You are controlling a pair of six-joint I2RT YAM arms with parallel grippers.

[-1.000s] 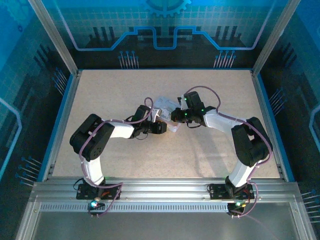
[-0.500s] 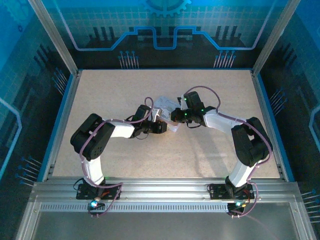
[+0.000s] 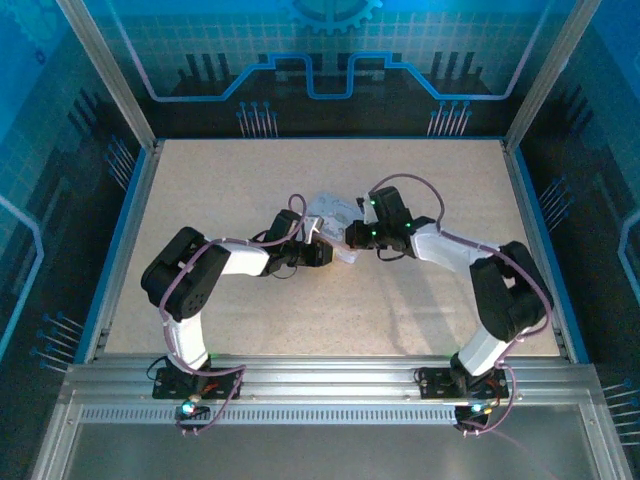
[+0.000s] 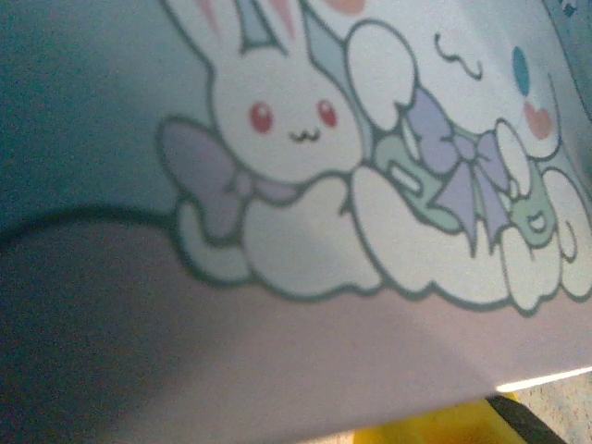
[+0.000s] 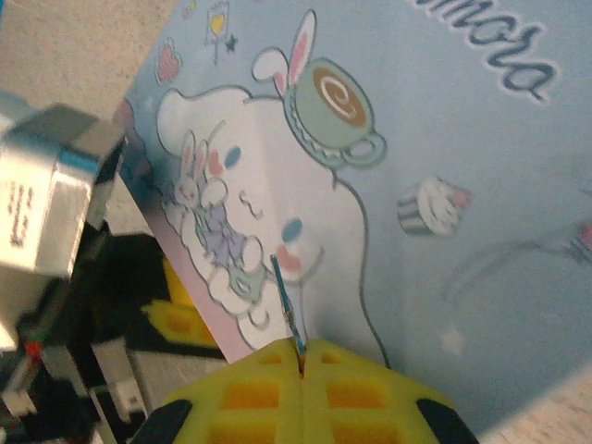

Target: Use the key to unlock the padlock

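A thin silvery-blue key [image 5: 285, 296] sticks up from between the yellow pads of my right gripper [image 5: 303, 356], which is shut on it. The key's tip rests against, or just in front of, the printed face of a pastel cartoon tin [image 5: 444, 139]. The tin stands tilted at the table's middle [image 3: 328, 212], and its bunny print is close up in the left wrist view [image 4: 305, 185]. My left gripper [image 3: 322, 250] holds the tin's lower edge; one yellow pad [image 4: 453, 430] shows under it. The padlock is hidden.
The left arm's grey wrist housing [image 5: 46, 194] and a yellow finger pad [image 5: 180, 310] sit just left of the tin. The speckled beige table [image 3: 230, 190] stretches bare around both arms, ringed by a blue-edged metal frame [image 3: 125, 230].
My right arm has shifted slightly to the right, its elbow swinging outward. The left arm and the tin have stayed put.
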